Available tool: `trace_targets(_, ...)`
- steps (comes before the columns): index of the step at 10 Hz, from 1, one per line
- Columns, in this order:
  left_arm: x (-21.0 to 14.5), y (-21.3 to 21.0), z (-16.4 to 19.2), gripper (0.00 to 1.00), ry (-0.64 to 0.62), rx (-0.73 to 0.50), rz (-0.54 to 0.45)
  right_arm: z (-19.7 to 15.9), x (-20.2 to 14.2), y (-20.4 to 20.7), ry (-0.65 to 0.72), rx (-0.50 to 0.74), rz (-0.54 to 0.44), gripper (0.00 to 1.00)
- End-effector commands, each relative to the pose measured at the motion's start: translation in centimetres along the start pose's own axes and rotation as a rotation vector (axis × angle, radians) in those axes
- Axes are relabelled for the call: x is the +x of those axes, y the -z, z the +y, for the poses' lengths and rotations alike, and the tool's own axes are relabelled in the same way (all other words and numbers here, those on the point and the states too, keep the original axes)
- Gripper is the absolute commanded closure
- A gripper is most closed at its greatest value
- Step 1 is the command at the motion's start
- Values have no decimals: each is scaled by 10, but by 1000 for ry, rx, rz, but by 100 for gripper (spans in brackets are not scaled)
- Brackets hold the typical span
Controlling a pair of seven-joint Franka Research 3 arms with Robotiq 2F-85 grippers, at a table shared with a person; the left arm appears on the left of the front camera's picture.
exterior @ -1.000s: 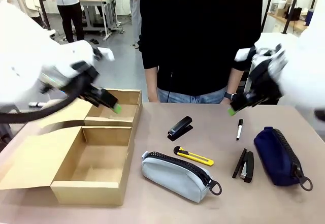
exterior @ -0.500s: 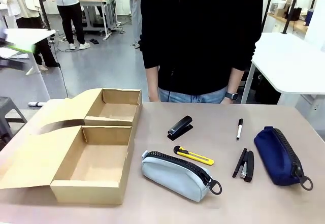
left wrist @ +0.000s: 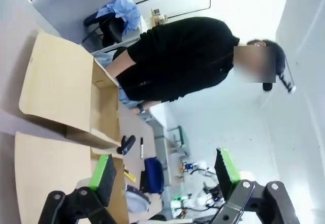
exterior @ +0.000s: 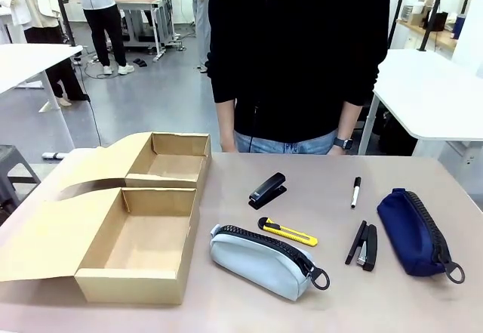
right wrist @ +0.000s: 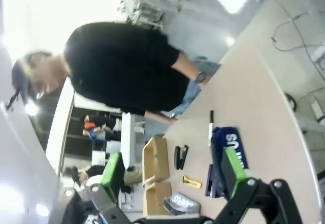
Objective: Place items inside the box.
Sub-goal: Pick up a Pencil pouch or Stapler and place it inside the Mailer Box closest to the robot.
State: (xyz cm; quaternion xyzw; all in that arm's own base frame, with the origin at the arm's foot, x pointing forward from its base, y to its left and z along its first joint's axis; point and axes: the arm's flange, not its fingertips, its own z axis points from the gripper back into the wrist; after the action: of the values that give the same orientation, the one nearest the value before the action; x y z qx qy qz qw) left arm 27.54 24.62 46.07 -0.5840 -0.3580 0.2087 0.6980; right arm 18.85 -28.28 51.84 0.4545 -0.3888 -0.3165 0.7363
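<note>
Left tool (left wrist: 165,174): we see it released, green pads well apart, raised off the surface (exterior: 226,314).
Right tool (right wrist: 172,168): we see it released too, pads wide.
Box (exterior: 139,286): along the left edge, flaps open, small compartment toward the far edge.
Grey zip pouch (exterior: 260,261): by the near edge, mid-surface.
Navy pouch (exterior: 411,231): near the right edge.
Knife (exterior: 288,232): just beyond the grey zip pouch.
Far stapler (exterior: 268,189): mid-surface, beyond the knife.
Right stapler (exterior: 367,246): beside the navy pouch.
Marker (exterior: 355,192): toward the far edge.
</note>
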Motion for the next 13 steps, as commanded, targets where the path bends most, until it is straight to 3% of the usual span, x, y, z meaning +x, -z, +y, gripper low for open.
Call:
trace_targets(1, -21, 44, 8, 0, 31, -24, 2, 27, -11, -4, -83, 29, 33, 0)
trace_targets(2, 0, 0, 0, 0, 0, 0, 0, 27, -11, -4, -83, 29, 33, 0)
trace_targets(7, 0, 0, 0, 0, 0, 0, 0, 32, -10, -2, -62, 9, 42, 0)
trace_targets(8, 0, 0, 0, 0, 0, 0, 0, 50, -25, 33, -180, -91, 146, 0)
trace_targets(10, 0, 0, 0, 0, 0, 0, 0, 75, -65, 125, -433, -389, 241, 0)
trace_targets(13, 0, 0, 0, 0, 0, 0, 0, 69, -124, 225, -611, -515, 521, 0)
